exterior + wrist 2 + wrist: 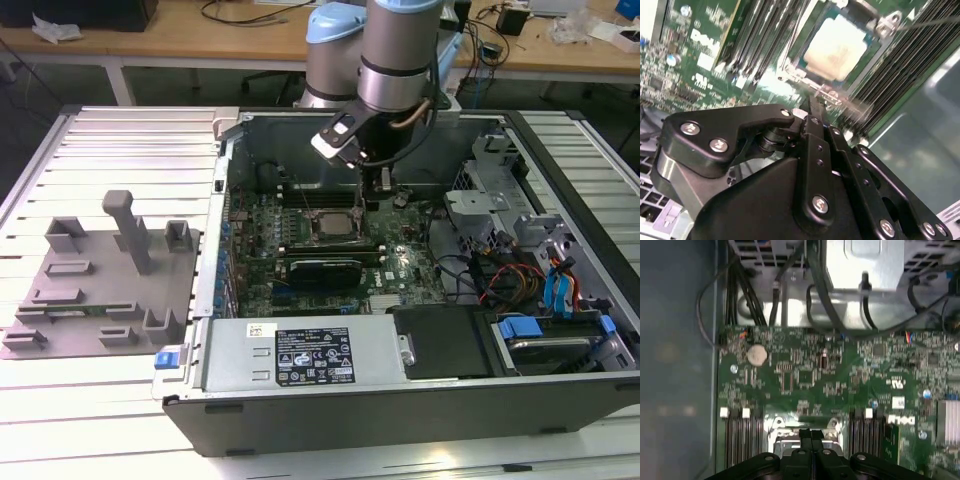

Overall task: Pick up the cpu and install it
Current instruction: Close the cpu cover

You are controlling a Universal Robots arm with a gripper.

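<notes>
Cpu (pixel 837 47) pale silver; motherboard (pixel 405 265) green; gripper (pixel 812 105) black; fixture plate (pixel 100 290), exterior view's left, grey; drive clips (pixel 520 326) blue.

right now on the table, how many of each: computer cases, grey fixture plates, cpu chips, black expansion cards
computer case: 1
grey fixture plate: 1
cpu chip: 1
black expansion card: 1
total: 4

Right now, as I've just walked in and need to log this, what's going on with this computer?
The arm's gripper hangs inside the open case, just above the motherboard. Its fingers are shut, holding nothing. The cpu sits in its socket on the board, near the fingertips but apart from them. A grey fixture plate lies outside the case, at the exterior view's left.
</notes>
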